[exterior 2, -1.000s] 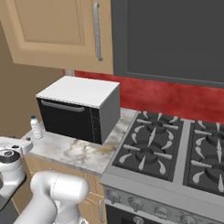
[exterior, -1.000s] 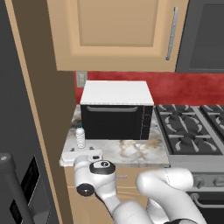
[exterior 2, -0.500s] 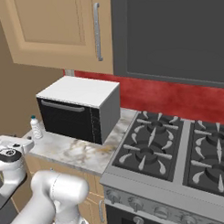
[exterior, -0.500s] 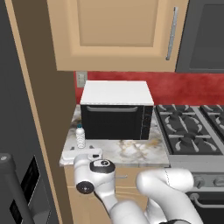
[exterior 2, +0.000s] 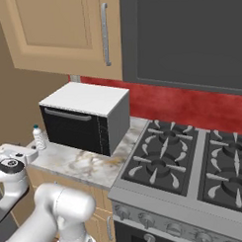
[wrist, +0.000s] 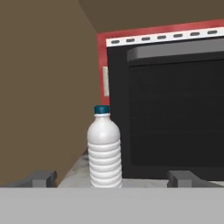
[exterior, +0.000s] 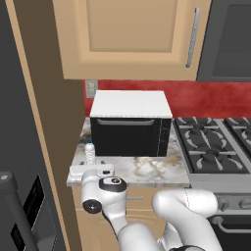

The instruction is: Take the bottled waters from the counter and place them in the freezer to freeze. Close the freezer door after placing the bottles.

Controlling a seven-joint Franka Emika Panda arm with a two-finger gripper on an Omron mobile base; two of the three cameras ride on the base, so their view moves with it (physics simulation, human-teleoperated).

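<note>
Claw (wrist: 112, 178) spread wide, nothing between the jaws, two dark fingertips (wrist: 42, 178) standing far apart at the bottom of the hand view. Level with the counter (wrist: 78, 173) and aimed straight at the bottle (wrist: 104, 148). Bottle upright on the marble, dead ahead and roughly centred between the fingertips, a little toward the left one, apart from both. White ribbed body, blue cap on top.

Just right of the bottle from the claw, and a little farther back: black front of the oven (wrist: 175, 113), its grey bar handle running across above the cap. To the left of the bottle, a plain brown wall panel (wrist: 43, 87). Beyond, a strip of red back wall (wrist: 101, 65) with a pale outlet plate.

From the left base view, claw (exterior: 92, 170) held at the counter's front edge (exterior: 147, 182), short of the bottle (exterior: 89, 151), which stands near the left end of the slab just beside the oven's (exterior: 130, 122) left front corner. From the right base view, same layout: claw (exterior 2: 18, 154) in front of and below the bottle (exterior 2: 39, 137), oven (exterior 2: 86, 117) past it. Farther off to the claw's right, black stovetop (exterior: 215, 147). Above, tan wall cabinet (exterior: 130, 39). Down at the left, grey freezer (exterior: 19, 147) with a dark bar handle and dispenser recess.
</note>
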